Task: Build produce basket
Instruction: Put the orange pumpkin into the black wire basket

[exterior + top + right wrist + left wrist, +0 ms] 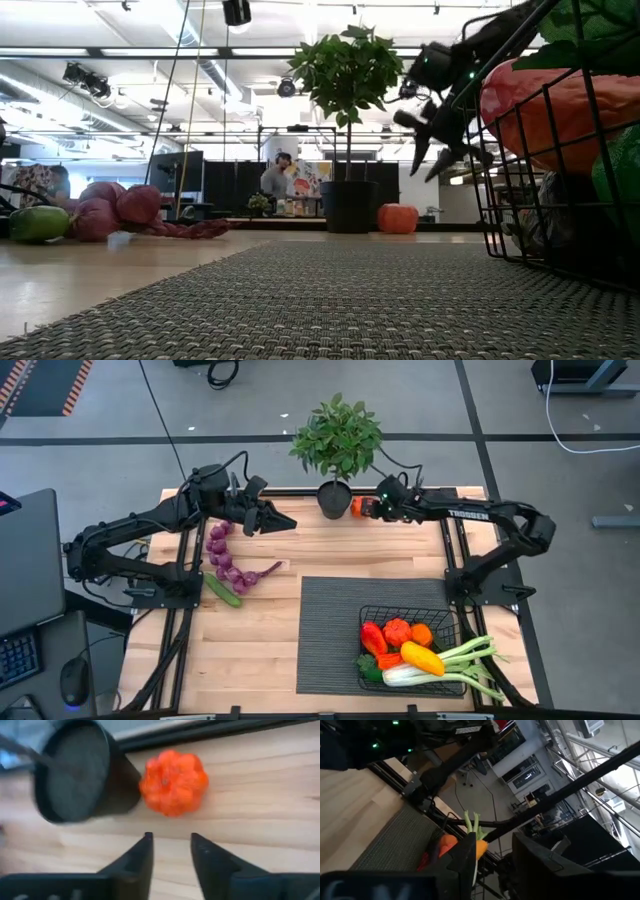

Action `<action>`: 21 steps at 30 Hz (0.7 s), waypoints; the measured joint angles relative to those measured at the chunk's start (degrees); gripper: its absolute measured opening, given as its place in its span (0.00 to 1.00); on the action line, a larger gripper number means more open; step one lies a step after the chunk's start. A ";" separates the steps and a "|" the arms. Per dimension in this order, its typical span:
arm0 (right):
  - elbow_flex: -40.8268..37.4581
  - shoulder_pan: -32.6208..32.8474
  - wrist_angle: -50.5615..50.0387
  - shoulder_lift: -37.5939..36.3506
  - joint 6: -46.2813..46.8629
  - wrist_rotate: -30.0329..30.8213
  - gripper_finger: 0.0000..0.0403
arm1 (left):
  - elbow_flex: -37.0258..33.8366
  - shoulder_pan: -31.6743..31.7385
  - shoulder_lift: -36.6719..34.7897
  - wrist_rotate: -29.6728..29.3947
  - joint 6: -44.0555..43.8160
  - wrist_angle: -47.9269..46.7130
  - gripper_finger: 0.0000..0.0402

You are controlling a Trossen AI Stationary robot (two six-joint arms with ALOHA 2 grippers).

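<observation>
Basket partly filled, several pieces still out on the table.

The basket [445,622], at about 5 o'clock on the table, holds a red pepper [373,637], a yellow pepper [421,657], orange pieces and a leek [470,662]. Still outside are the orange pumpkin [173,781] at 12 o'clock beside the plant pot [80,772], and the string of purple onions [250,577] and cucumber [223,591] at 9 o'clock. The right gripper [170,851] hangs near the pumpkin, jaws apart and empty. The left gripper [283,520] grasps nothing, jaws slightly parted.

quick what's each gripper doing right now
Left gripper: open, empty, above the table.
Right gripper: open, empty, near the orange pumpkin.
</observation>
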 joint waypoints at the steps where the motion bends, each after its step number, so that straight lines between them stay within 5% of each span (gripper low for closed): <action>1: 0.00 -0.21 0.07 0.93 -2.39 -1.17 0.37 | 0.00 0.00 0.00 0.00 0.28 0.00 0.33; 8: 0.00 0.55 0.49 7.84 -18.18 -3.43 0.74 | 0.00 -0.51 0.00 0.02 -0.03 -0.04 0.33; 13: 0.02 0.59 4.49 10.66 -21.36 -2.35 0.96 | 0.00 -1.52 0.00 0.02 -1.11 -0.09 0.33; 21: 0.09 -0.41 13.96 14.53 -22.53 3.31 0.95 | 0.00 -2.43 0.00 0.04 -2.71 -0.20 0.33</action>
